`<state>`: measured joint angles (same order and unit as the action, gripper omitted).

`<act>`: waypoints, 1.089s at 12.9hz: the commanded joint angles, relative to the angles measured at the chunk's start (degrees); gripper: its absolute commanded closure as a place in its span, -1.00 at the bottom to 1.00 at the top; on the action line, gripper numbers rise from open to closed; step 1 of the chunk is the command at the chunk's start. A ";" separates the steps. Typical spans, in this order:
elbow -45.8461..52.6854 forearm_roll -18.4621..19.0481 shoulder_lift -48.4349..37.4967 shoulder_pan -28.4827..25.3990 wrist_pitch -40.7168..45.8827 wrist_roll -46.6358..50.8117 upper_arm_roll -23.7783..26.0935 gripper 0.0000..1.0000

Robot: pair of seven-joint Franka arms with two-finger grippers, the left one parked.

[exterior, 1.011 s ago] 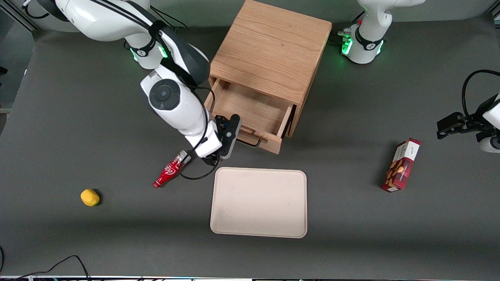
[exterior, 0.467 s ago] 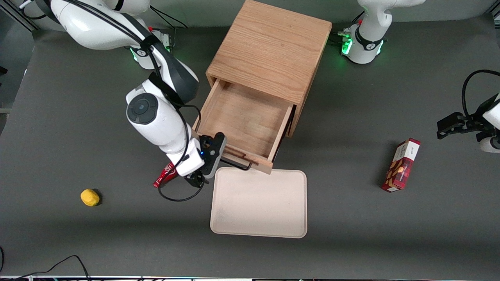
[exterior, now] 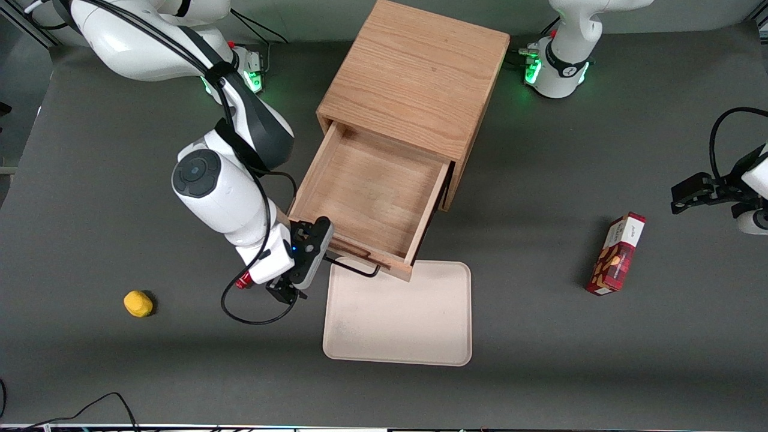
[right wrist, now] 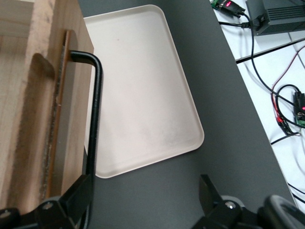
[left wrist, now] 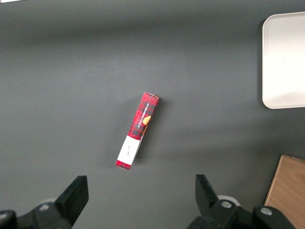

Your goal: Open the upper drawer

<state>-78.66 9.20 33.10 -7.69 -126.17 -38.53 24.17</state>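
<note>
One wooden cabinet [exterior: 414, 78] stands on the dark tabletop [exterior: 540, 360] in the front view. Its upper drawer [exterior: 366, 192] sticks far out toward the camera, at about 7 o'clock from the cabinet top. The inside of the drawer is bare wood. The drawer's front edge carries a black wire handle [exterior: 354, 268], and this edge reaches over the rim of a pale tray [exterior: 396, 318], which lies nearer to the camera than the cabinet. The gripper [exterior: 315, 255] is at the handle's end toward the working arm, just beside the drawer's corner. A yellow lump [exterior: 138, 303] lies well apart, at about 9 o'clock from the tray, toward the working arm's end. A red box [exterior: 617, 254] lies at about 3 o'clock from the tray, toward the parked arm's end.

Next, the left wrist view shows the red box [left wrist: 138, 130] flat on the tabletop, a corner of the tray [left wrist: 286, 62] and a corner of the wood cabinet [left wrist: 288, 191].

Last, the right wrist view shows the gripper [right wrist: 143, 205] with its jaws wide apart. The handle [right wrist: 95, 119] runs along the drawer [right wrist: 28, 119] front, and its lower end comes just beside the inner face of one of the fingers [right wrist: 71, 205]. The jaws do not clamp it. The tray [right wrist: 143, 95] lies under the handle.
</note>
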 commanded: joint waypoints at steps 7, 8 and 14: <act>-2.45 -6.49 -13.91 5.39 7.84 6.00 -4.12 -1.00; -4.38 -6.74 -16.99 6.45 11.35 7.31 -6.14 -1.00; -16.14 -6.47 -31.59 12.69 33.78 33.77 -10.80 -1.00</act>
<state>-86.29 3.17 7.76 3.95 -94.11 -10.69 14.83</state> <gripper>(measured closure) 0.000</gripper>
